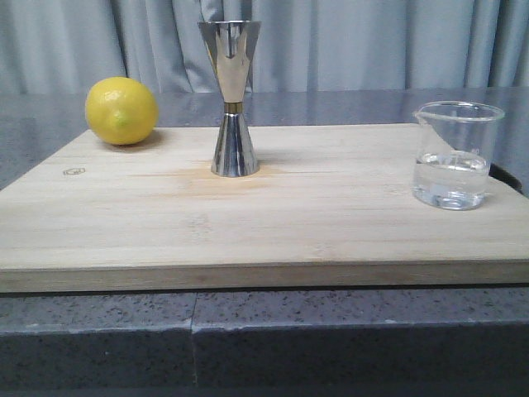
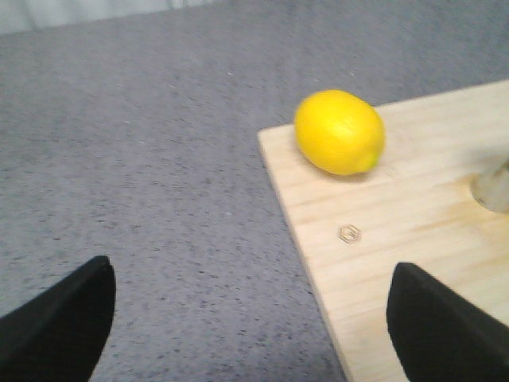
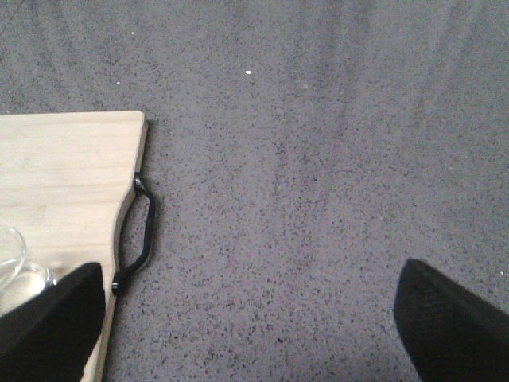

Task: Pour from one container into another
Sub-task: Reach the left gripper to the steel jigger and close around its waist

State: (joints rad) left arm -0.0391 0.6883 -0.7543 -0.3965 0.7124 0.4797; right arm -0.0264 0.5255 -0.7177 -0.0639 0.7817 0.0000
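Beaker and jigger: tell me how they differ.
The beaker is clear glass, wide and low, holding clear liquid; the jigger is shiny steel, taller, pinched at the waist. The beaker sits at the board's right edge, the jigger mid-board. Both stand upright.

In the left wrist view we see only the base of the jigger (image 2: 495, 185), blurred and cut off by the frame edge. In the right wrist view just a sliver of the beaker (image 3: 14, 267) shows, partly behind one finger (image 3: 49, 322). The front view cuts off the board (image 1: 264, 240) at both sides.
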